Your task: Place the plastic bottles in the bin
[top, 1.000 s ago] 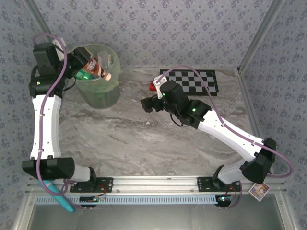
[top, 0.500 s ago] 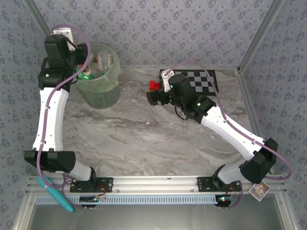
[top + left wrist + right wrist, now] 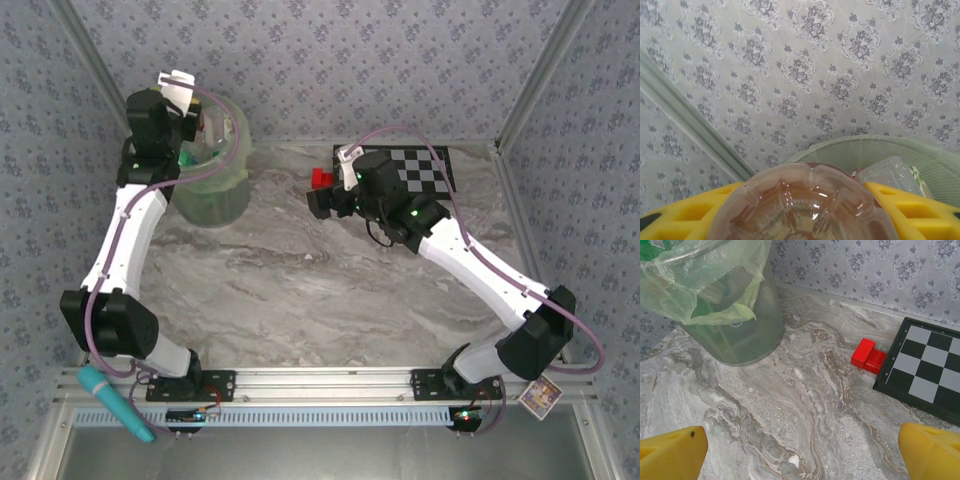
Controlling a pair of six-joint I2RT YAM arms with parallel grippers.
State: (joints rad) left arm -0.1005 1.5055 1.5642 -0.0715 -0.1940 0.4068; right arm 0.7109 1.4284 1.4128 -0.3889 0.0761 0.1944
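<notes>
Left gripper (image 3: 799,212): fingers (image 3: 912,207) clamped on one reddish bottle (image 3: 800,197), base toward wrist camera, held at mouth of bin (image 3: 940,160). One clear bottle (image 3: 890,175) inside; rest too hidden to count. Left arm stretched far-left, wrist bent over rim. Right gripper (image 3: 800,452): fingers spread wide, nothing between, over marble table (image 3: 790,405); right arm reaches diagonally toward far centre. One red block (image 3: 868,356) just beside one checkerboard (image 3: 930,375).

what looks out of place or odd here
Nothing looks spilled or damaged. One stray: a small red plastic block lies by the edge of the flat black-and-white checkerboard; it is no bottle. The round metal mesh bin with a pale-green plastic liner stands upright, the left pincer holding a reddish plastic bottle at its rim.
</notes>
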